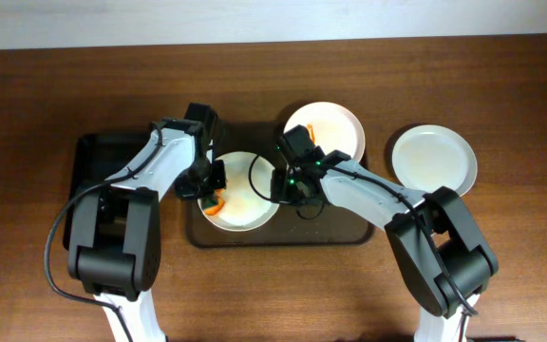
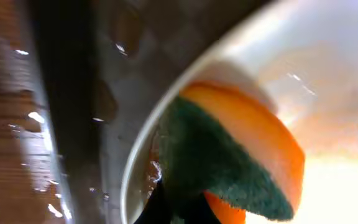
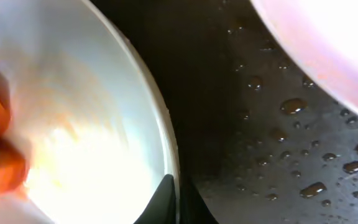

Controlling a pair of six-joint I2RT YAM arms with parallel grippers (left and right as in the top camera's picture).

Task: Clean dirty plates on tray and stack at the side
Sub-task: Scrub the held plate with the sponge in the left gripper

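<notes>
A white plate point(image 1: 248, 193) with orange smears lies on the dark tray point(image 1: 340, 233). My left gripper point(image 1: 214, 195) is shut on an orange and green sponge point(image 2: 241, 155) and presses it on the plate's left rim point(image 2: 166, 118). My right gripper point(image 1: 283, 185) is shut on the plate's right rim point(image 3: 169, 162), one finger inside and one outside. A second smeared white plate point(image 1: 335, 123) sits at the tray's back right; its edge shows in the right wrist view point(image 3: 328, 50). A clean white plate point(image 1: 434, 158) lies on the table to the right of the tray.
A black container point(image 1: 98, 157) stands on the table left of the tray. The tray's floor point(image 3: 278, 143) is wet with brown droplets. The wooden table point(image 1: 273, 285) extends in front of the tray.
</notes>
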